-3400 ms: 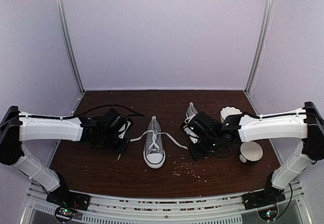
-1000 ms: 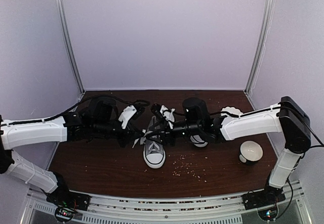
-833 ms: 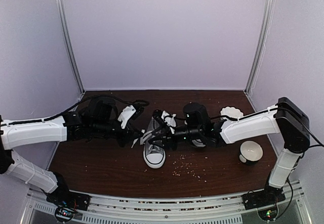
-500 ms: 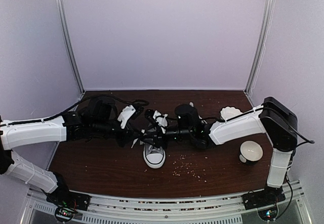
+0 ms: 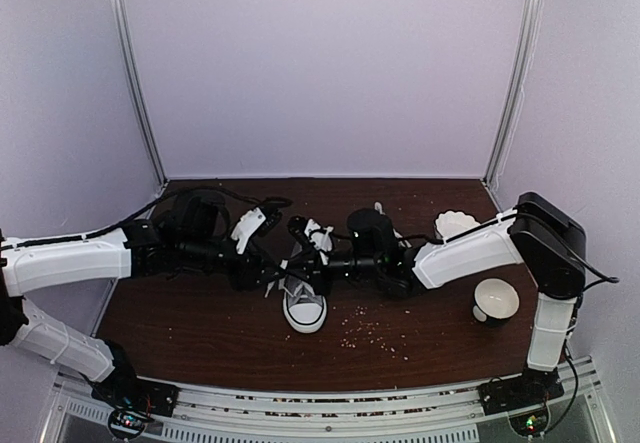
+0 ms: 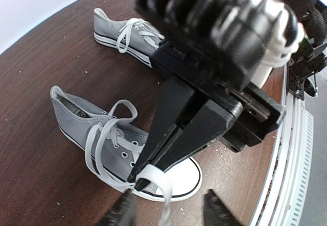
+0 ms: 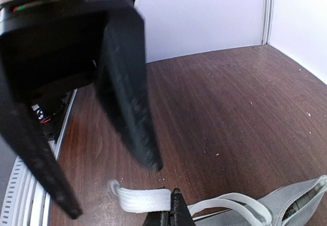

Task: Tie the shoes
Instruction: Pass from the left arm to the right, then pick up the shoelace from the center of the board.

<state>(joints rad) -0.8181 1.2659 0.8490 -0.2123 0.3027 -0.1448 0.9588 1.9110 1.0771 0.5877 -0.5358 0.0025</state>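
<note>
Brown wood desk (image 5: 200, 333) under lilac walls (image 5: 320, 73); crumbs (image 5: 370, 331) and a white cup (image 5: 495, 300) lie to the right. One grey shoe (image 5: 305, 303) sits centre, its mate (image 5: 380, 210) behind the right arm (image 5: 470, 248). Your left hand (image 5: 266, 268) gapes just left of the centre shoe; your right hand (image 6: 139, 177) is clenched on a white lace (image 7: 143, 199).

A: Any way in at the middle?
B: Tight. The left gripper (image 7: 113, 189), fingers spread, faces the right gripper (image 6: 139, 177), pinched on a lace (image 7: 143, 199) above the shoe (image 5: 305, 305).
A: And out wide?
B: Cup (image 5: 495, 300) and scalloped dish (image 5: 455, 223) block the right; bare table (image 5: 200, 323) at near left.
</note>
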